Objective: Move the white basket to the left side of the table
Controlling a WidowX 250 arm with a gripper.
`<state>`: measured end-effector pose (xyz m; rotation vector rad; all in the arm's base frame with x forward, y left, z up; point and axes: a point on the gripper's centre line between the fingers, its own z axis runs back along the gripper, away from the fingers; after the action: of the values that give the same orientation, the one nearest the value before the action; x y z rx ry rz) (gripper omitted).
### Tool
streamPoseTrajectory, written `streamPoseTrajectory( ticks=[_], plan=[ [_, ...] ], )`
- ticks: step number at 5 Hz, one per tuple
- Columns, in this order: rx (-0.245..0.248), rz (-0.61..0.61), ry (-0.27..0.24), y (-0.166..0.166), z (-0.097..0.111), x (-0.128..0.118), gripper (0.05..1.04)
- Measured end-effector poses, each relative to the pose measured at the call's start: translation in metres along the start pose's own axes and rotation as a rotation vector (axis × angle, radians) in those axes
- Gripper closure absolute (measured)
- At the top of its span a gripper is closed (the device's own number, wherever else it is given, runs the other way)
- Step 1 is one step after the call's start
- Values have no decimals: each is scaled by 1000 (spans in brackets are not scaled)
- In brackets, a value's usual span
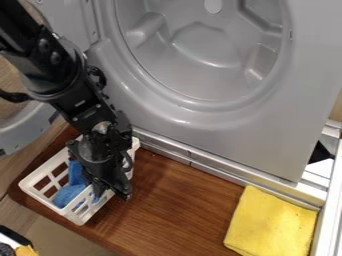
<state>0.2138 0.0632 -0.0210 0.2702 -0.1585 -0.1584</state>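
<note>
Risk of tipping arises, we find, if the black metal gripper, whose closure we cannot determine, snags the rectangular white plastic basket at the brown wooden table's left end.

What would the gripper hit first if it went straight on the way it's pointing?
The gripper would probably meet the white basket first, around its right-hand rim, though depth is unclear.
</note>
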Motion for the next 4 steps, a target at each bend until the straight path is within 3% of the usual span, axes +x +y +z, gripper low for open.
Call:
streamPoseTrajectory(
  ticks=[1,3,4],
  plan=[
    [15,23,33,1,0,-1,753],
    [16,38,-5,2,12,2,162],
    [-19,15,-47,0,25,7,75]
  ],
)
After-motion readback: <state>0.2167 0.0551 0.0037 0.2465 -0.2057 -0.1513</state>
